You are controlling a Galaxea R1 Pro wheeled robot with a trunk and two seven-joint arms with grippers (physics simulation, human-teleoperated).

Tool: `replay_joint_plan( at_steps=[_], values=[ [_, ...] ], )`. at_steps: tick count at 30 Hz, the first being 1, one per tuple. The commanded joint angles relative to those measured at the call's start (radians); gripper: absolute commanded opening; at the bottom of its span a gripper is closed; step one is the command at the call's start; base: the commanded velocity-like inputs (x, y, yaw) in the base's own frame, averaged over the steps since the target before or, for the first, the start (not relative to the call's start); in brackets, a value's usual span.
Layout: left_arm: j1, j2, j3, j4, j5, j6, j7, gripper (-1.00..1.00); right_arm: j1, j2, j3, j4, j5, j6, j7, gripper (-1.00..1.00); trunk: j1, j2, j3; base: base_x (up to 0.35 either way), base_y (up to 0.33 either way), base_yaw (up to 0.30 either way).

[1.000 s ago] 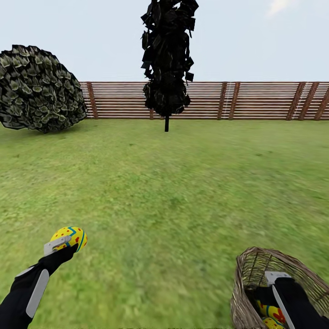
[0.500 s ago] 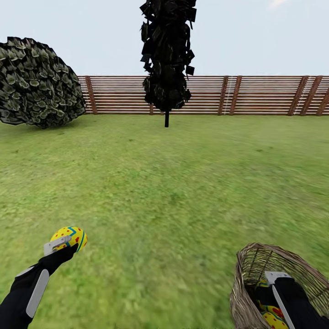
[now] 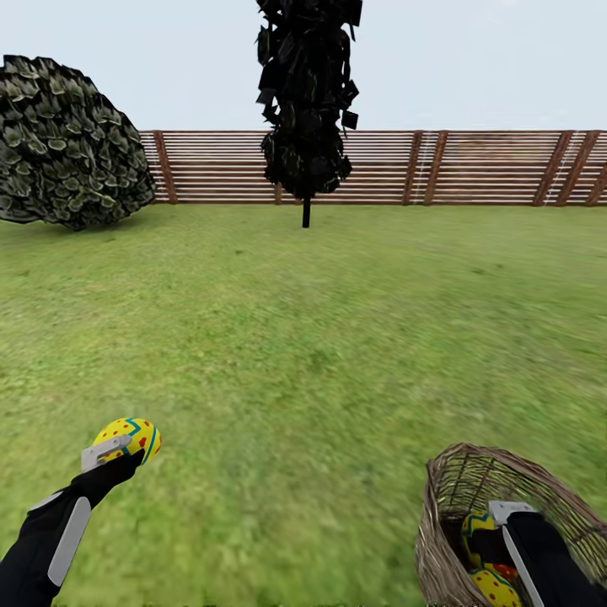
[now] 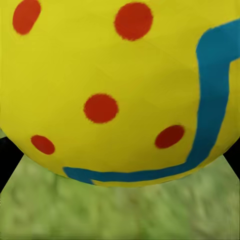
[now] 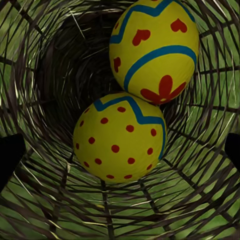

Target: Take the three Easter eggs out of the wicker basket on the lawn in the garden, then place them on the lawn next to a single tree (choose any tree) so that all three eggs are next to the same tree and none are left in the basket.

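Fence (image 3: 472, 167) higher – view shifted | left jaws (image 3: 118, 445) grasp egg (image 3: 128, 437) | right jaws: cannot tell

yellow red-dotted eggs (image 5: 119, 142), brown wicker basket (image 3: 455, 497)

Right tool (image 3: 506, 516) (inside wicker basket (image 3: 459, 489)) hides its grip.
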Motion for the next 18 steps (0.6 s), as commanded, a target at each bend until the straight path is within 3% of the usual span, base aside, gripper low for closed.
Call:
replay_joint_plan(
  at_steps=[1,18],
  values=[
    [-0.001,0.0,0.002,-0.001,0.005,0.006,-0.004,-1.0,0.0,0.0,-0.001,-0.002,0.009,0.004,0.006,1.0,0.0,-0.001,-0.005,0.0,0.0,0.0],
    [-0.001,0.0,0.002,-0.001,0.006,0.006,-0.004,-1.0,0.0,0.004,0.001,0.004,0.01,0.004,0.005,1.0,0.008,-0.005,-0.071,0.0,0.0,0.0]
  ],
)
